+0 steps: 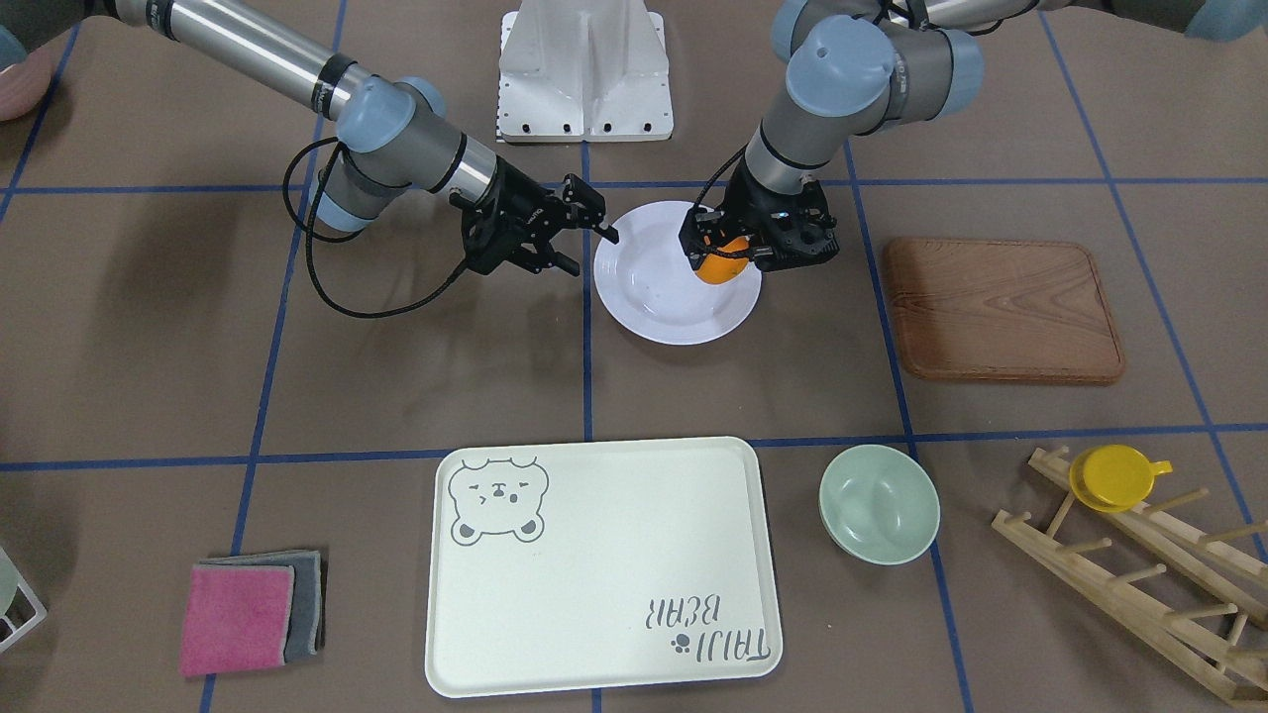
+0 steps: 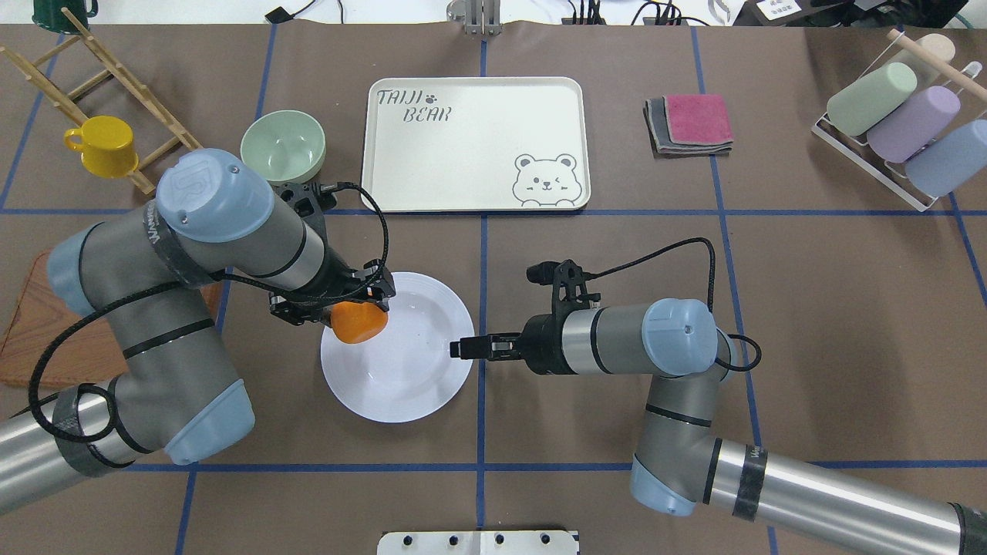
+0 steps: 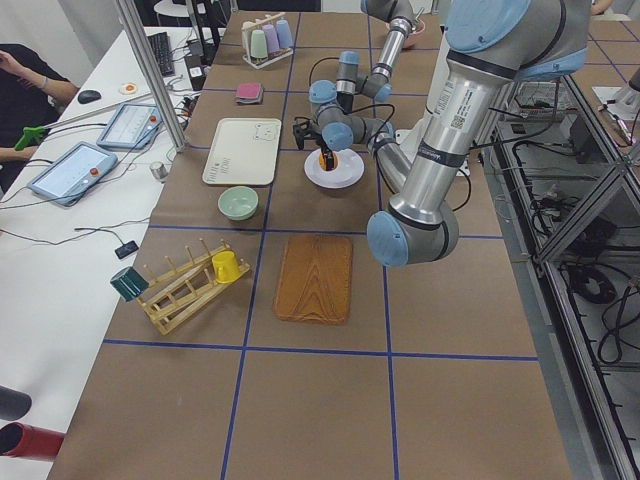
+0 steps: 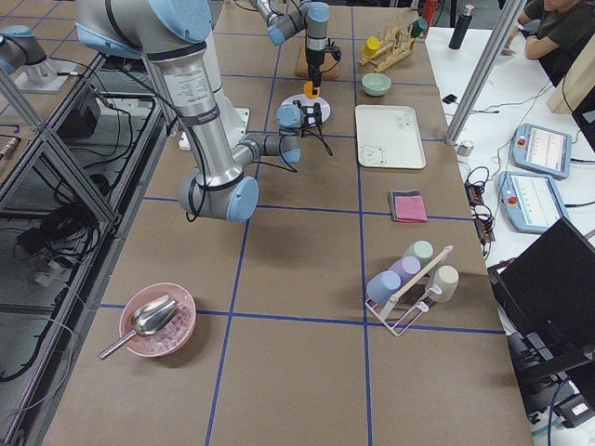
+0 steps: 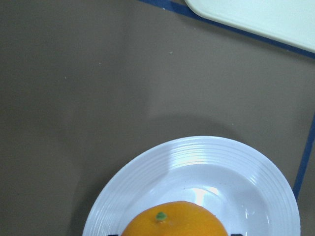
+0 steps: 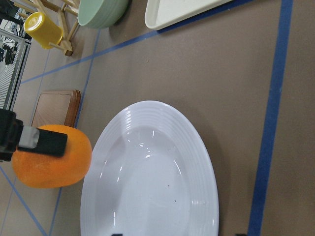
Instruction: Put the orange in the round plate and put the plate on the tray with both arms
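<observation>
The orange (image 1: 721,267) (image 2: 358,324) hangs just above the round plate's (image 1: 654,307) (image 2: 409,378) rim, on the side toward the wooden board. My left gripper (image 1: 728,253) (image 2: 347,308) is shut on it. The left wrist view shows the orange's (image 5: 174,221) top with its green stem dot over the white plate (image 5: 197,162). My right gripper (image 1: 596,254) (image 2: 456,348) is open at the plate's opposite rim, with one fingertip over the edge. From the right wrist, the held orange (image 6: 51,164) shows beyond the plate (image 6: 152,172). The tray (image 1: 594,564) (image 2: 463,146) lies farther out from the robot.
A brown wooden board (image 1: 1001,307) lies on my left side. A mint-green bowl (image 1: 880,503) sits beside the tray, next to a wooden rack holding a yellow cup (image 1: 1114,477). Folded pink and grey cloths (image 1: 248,614) and a rack of pastel cups (image 2: 894,116) are on the right.
</observation>
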Tool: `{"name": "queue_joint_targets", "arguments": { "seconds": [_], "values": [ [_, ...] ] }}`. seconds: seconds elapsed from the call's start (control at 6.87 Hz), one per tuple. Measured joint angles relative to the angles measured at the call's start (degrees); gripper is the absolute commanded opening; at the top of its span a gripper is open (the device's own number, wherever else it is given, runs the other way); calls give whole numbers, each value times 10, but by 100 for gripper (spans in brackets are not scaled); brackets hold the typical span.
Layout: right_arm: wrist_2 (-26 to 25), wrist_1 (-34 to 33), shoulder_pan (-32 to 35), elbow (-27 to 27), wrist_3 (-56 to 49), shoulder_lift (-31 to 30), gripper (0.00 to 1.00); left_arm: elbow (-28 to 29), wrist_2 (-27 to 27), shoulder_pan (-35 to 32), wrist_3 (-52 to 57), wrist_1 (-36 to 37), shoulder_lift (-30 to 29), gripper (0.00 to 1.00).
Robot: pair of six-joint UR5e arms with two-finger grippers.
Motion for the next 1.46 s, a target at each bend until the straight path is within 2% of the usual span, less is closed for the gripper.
{"name": "queue_joint_targets", "arguments": {
  "seconds": [0.29,0.44,0.87,1.17,1.31,1.46],
  "values": [
    [0,0,-6,-9,0,9,59,2,0,13,-2,0,0,72],
    [0,0,-6,-11,1,14,54,2,0,16,-3,0,1,72],
    [-3,0,-7,-19,2,22,51,8,0,23,-3,-2,2,72],
    [-14,0,-11,-41,2,42,34,14,-1,29,-1,-4,1,76],
    [-19,0,-13,-47,3,47,25,14,-1,30,0,-4,1,94],
    [-20,0,-14,-49,4,49,19,14,-1,30,2,-5,1,97]
  ]
}}
